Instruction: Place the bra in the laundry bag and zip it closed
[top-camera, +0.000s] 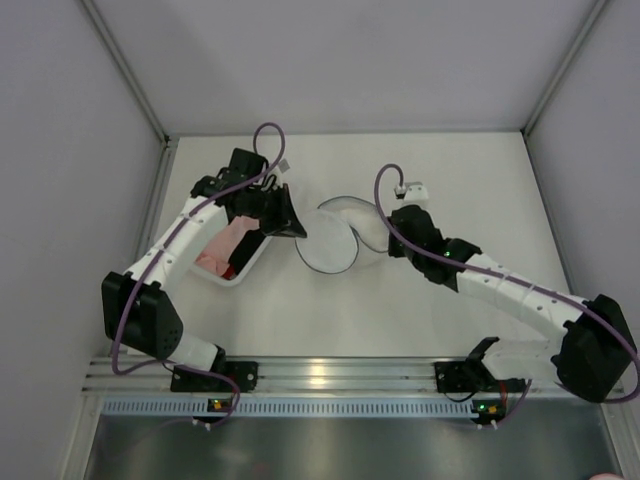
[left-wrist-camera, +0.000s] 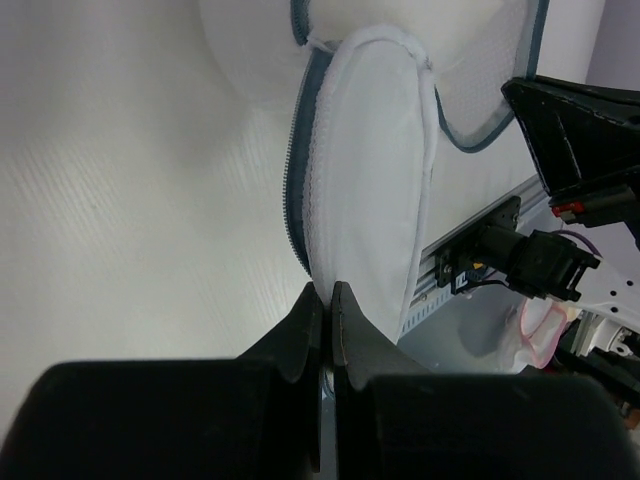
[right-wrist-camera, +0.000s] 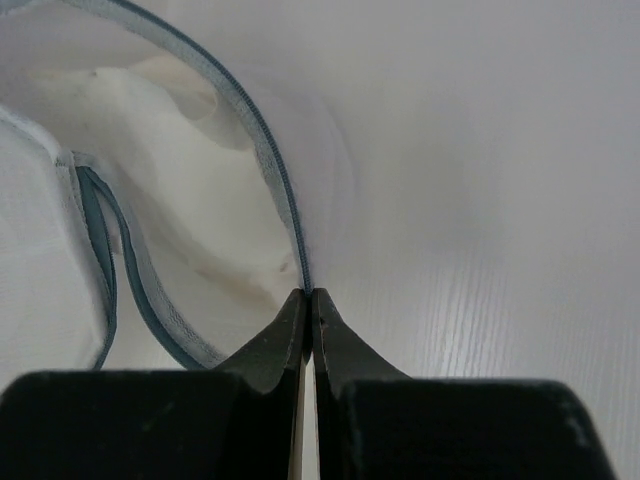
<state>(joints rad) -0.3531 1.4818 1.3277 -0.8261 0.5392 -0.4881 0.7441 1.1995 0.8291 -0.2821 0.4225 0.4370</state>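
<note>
The laundry bag (top-camera: 328, 250) lies mid-table, a round white mesh pouch with a dark rim, its two halves spread apart. My left gripper (top-camera: 303, 233) is shut on the bag's left edge; in the left wrist view (left-wrist-camera: 325, 291) one half (left-wrist-camera: 365, 170) stands up on edge from my fingertips. My right gripper (top-camera: 385, 243) is shut on the zipper rim (right-wrist-camera: 265, 150) of the other half, as the right wrist view (right-wrist-camera: 308, 293) shows. Soft white fabric, apparently the bra (right-wrist-camera: 190, 190), lies inside that open half.
A white plastic bin (top-camera: 255, 262) with a pink cloth (top-camera: 228, 245) stands just left of the bag, under my left arm. The table's side walls run along both sides. The right arm (left-wrist-camera: 570, 130) shows in the left wrist view.
</note>
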